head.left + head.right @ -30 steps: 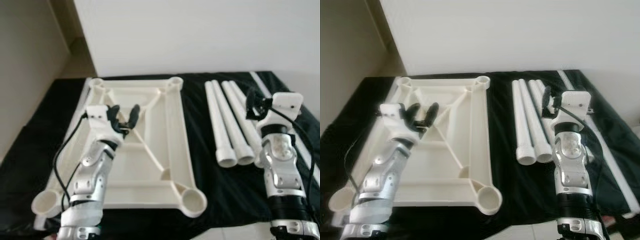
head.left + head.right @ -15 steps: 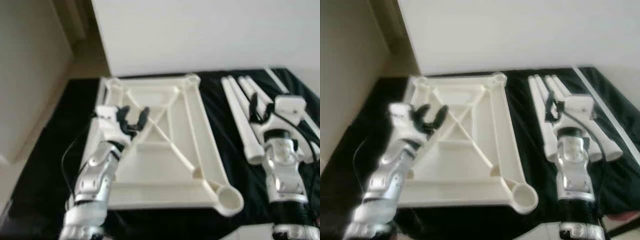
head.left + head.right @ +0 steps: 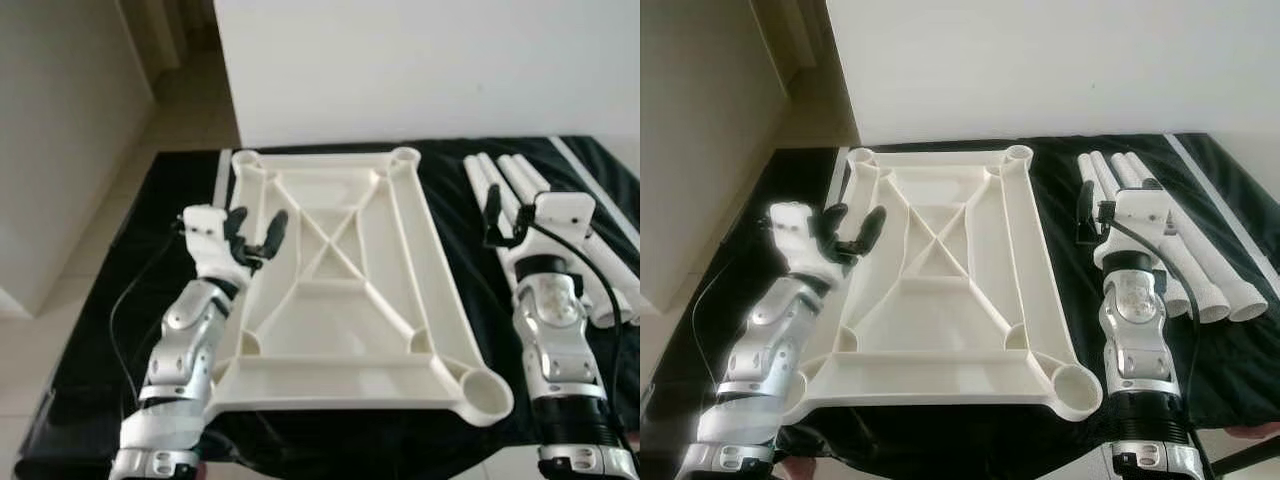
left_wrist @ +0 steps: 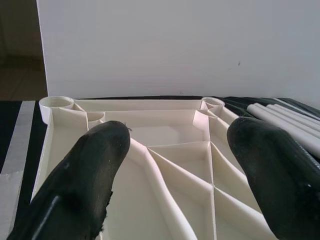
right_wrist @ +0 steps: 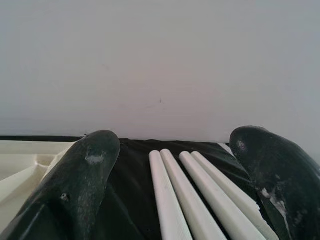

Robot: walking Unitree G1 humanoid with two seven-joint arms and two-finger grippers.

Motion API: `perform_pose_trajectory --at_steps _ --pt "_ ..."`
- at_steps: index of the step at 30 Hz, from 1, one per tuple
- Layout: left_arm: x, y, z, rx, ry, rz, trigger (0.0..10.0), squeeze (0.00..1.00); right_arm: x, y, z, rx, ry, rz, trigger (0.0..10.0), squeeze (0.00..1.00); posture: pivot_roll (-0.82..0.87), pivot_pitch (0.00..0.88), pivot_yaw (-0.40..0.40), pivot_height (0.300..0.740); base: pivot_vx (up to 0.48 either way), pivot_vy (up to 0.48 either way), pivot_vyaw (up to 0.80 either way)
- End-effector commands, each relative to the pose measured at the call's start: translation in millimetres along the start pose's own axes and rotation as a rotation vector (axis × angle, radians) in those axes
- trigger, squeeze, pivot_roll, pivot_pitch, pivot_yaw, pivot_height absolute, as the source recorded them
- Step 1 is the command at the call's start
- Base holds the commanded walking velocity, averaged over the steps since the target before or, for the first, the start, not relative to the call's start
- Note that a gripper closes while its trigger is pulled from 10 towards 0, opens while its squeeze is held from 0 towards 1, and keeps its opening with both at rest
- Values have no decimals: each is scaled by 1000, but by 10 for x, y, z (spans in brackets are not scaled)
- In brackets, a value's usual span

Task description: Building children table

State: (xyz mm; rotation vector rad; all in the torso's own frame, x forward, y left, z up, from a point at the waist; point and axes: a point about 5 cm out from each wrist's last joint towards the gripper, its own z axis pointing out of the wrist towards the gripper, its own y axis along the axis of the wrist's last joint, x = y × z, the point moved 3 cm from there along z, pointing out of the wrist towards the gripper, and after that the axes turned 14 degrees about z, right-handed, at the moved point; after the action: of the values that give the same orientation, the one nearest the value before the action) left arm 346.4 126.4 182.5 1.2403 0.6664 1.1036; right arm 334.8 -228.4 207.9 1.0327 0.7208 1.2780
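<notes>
A white plastic tabletop (image 3: 330,340) lies upside down on the black cloth, its ribs crossing in the middle and a round leg socket (image 3: 487,392) at each corner. Several white tube legs (image 3: 1205,255) lie side by side to its right. My left gripper (image 3: 255,232) hovers open over the tabletop's left rim, and the left wrist view looks between its fingers (image 4: 80,185) along the ribs. My right gripper (image 3: 1085,215) is open and empty above the legs (image 5: 172,200).
Black cloth (image 3: 130,280) covers the table under the parts. A white wall (image 3: 420,60) stands just behind them. Bare beige floor (image 3: 60,330) lies to the left. A thin white strip (image 3: 1230,210) runs along the cloth to the right of the legs.
The whole picture has shifted right, so the camera moved left. My arms moved with it: the left gripper now hangs over the tabletop's left rim, the right over the legs. Both stay open.
</notes>
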Motion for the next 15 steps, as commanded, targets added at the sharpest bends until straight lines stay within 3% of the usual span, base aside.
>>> perform_pose_trajectory --at_steps 1,5,13,15 --pt "-70 41 7 -12 -47 68 10000 0 -29 -60 -8 29 -20 0 10000 0 3 0 22 740 0 0 0" --pt "-147 60 12 -20 -95 101 10000 0 -48 -125 7 79 -32 13 10000 0 3 0 23 740 0 0 0" --pt "-190 59 29 -18 -123 66 10000 0 -62 -210 12 132 -30 10 10000 0 -1 0 28 740 0 0 0" --pt "-212 33 30 -1 -133 53 10000 0 -92 -308 -15 195 -44 41 10000 0 -3 0 32 740 0 0 0"
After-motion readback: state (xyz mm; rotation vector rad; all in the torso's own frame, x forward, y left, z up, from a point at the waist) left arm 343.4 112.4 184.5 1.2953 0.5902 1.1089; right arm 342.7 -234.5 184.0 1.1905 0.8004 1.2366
